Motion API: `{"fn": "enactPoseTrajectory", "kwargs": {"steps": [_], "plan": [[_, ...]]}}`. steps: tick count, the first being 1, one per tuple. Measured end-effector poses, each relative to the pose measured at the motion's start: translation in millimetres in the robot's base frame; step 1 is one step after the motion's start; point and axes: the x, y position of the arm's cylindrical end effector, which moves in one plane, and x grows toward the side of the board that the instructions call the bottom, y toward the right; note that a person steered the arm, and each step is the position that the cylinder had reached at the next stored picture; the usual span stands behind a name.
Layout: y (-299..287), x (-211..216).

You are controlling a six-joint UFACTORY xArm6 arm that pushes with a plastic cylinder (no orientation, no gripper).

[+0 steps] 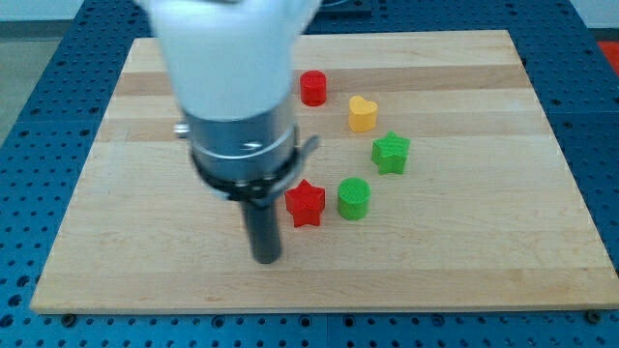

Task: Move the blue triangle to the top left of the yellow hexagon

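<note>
No blue triangle and no yellow hexagon show in this view; the arm's body covers part of the board. My tip rests on the wooden board near the view's bottom, just left of and below a red star. A green round block sits right of the red star. A green star lies further right and up. A yellow heart-shaped block is above it. A red round block is near the view's top.
The wooden board lies on a blue perforated table. The arm's white and dark body hides the board's upper left middle.
</note>
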Motion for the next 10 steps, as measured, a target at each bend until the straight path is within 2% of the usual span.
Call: {"fn": "enactPoseTrajectory", "kwargs": {"steps": [2, 3, 4, 6, 8, 10], "plan": [[-72.0, -5.7], [-94.8, -66.8], [-97.5, -159.5], [-91.2, -217.8], [-65.7, -213.7], [-59.2, -165.4]]}}
